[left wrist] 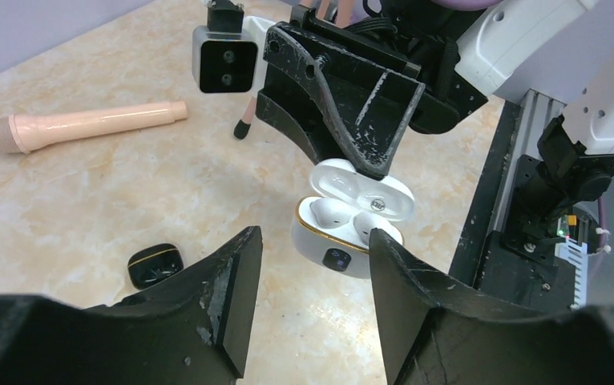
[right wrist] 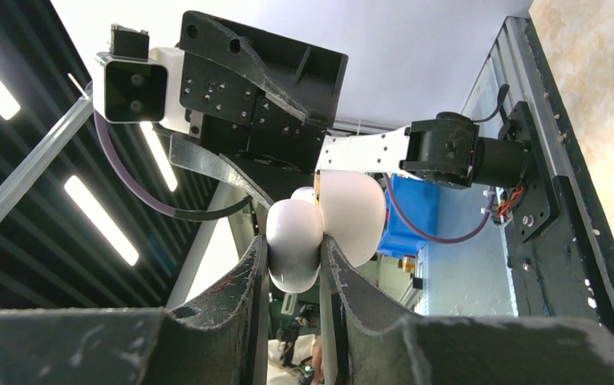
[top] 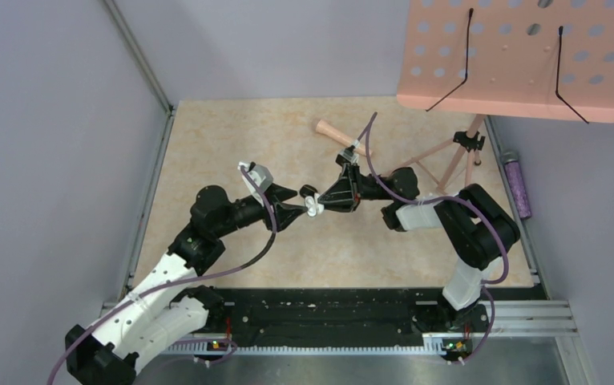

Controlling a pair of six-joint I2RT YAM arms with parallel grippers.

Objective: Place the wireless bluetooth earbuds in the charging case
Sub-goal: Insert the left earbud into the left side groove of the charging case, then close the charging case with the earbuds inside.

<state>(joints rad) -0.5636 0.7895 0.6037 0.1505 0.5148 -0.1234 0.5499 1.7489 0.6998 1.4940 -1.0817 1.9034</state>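
White oval plastic charging case (left wrist: 352,228), lid pinched in right gripper (right wrist: 292,245), faces part-open left gripper (left wrist: 312,237); long axis spans its gap, midair.

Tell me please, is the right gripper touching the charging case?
Touching. The right wrist view shows the right gripper with its fingers pressed against both sides of the white charging case, with no gap.

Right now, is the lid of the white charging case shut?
No, the charging case has its lid standing open in the left wrist view, with white earbuds showing in its wells.
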